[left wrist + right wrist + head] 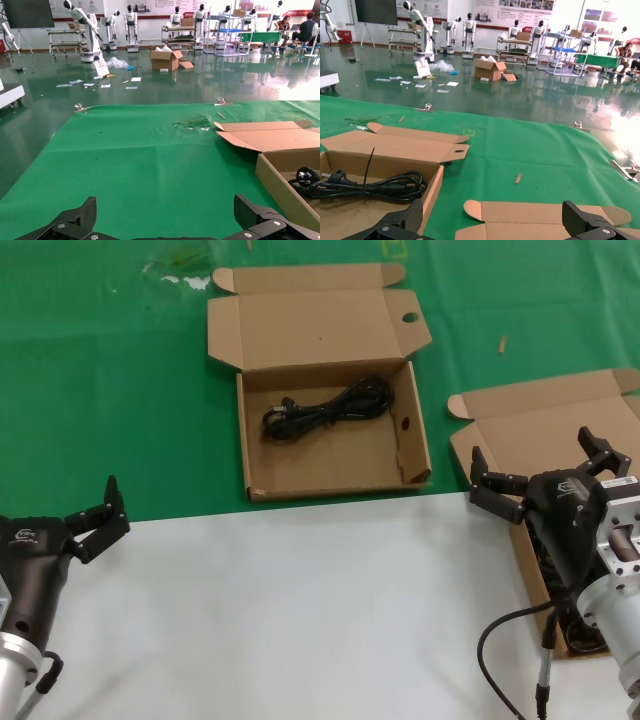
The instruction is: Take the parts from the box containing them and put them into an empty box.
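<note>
Head view shows our right gripper (545, 472) spread wide over the plain-lidded box (540, 425), cords below it hidden by the arm. Our left gripper (98, 518), also spread, hovers over the white sheet (290, 600). Ahead of both, on open green cloth (100, 390), the holed box (330, 455) holds one black cord bundle (325, 408). We read no writing.

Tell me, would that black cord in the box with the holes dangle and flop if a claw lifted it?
Probably only a little. The power cord lies coiled in a long bundle, and the right wrist view shows a thin tie around its middle, so the loops should stay together. Its plug end sticks out and may sag. It looks light, so a push would likely slide it across the cardboard box floor.
</note>
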Available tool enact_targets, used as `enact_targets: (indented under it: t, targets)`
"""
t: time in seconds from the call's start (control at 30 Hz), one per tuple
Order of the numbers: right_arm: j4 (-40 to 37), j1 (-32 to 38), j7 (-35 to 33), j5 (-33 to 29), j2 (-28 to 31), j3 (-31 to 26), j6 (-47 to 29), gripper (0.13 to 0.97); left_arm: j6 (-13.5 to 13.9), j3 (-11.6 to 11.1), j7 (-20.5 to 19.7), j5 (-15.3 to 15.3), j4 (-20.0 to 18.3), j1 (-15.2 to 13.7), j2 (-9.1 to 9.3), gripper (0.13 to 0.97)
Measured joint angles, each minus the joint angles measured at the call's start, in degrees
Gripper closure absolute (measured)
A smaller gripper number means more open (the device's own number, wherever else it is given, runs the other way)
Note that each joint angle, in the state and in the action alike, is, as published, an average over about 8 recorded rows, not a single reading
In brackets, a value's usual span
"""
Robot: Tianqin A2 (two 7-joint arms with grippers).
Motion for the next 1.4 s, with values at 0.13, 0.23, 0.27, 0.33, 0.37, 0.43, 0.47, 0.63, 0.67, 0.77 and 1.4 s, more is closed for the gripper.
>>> enact_targets:
  t: [0.13, 0.23, 0.27, 0.33, 0.37, 0.43, 0.47, 0.63, 0.67, 0.77, 1.4]
  targets:
    - [0.0, 0.0, 0.0, 0.0, 0.0, 0.0, 0.0, 0.129, 0.0, 0.0, 0.0, 0.0, 0.0, 0.0, 0.0, 0.132]
    - [0.0, 0.0, 0.0, 0.0, 0.0, 0.0, 0.0, 0.129, 0.0, 0.0, 0.0, 0.0, 0.0, 0.0, 0.0, 0.132]
    - [0.0, 0.0, 0.0, 0.0, 0.0, 0.0, 0.0, 0.129, 0.0, 0.0, 0.0, 0.0, 0.0, 0.0, 0.0, 0.132]
    - [0.0, 0.0, 0.0, 0.0, 0.0, 0.0, 0.0, 0.129, 0.0, 0.0, 0.0, 0.0, 0.0, 0.0, 0.0, 0.132]
    - [0.0, 0.0, 0.0, 0.0, 0.0, 0.0, 0.0, 0.129, 0.0, 0.0, 0.0, 0.0, 0.0, 0.0, 0.0, 0.132]
    - [0.0, 0.0, 0.0, 0.0, 0.0, 0.0, 0.0, 0.129, 0.0, 0.0, 0.0, 0.0, 0.0, 0.0, 0.0, 0.132]
    - [0.0, 0.0, 0.0, 0.0, 0.0, 0.0, 0.0, 0.129, 0.0, 0.0, 0.0, 0.0, 0.0, 0.0, 0.0, 0.132]
    - [0.0, 0.0, 0.0, 0.0, 0.0, 0.0, 0.0, 0.129, 0.0, 0.0, 0.0, 0.0, 0.0, 0.0, 0.0, 0.132]
    - [0.0, 0.0, 0.0, 0.0, 0.0, 0.0, 0.0, 0.129, 0.0, 0.0, 0.0, 0.0, 0.0, 0.0, 0.0, 0.132]
    - [0.0, 0.0, 0.0, 0.0, 0.0, 0.0, 0.0, 0.129, 0.0, 0.0, 0.01, 0.0, 0.0, 0.0, 0.0, 0.132]
    - [0.0, 0.0, 0.0, 0.0, 0.0, 0.0, 0.0, 0.129, 0.0, 0.0, 0.01, 0.0, 0.0, 0.0, 0.0, 0.132]
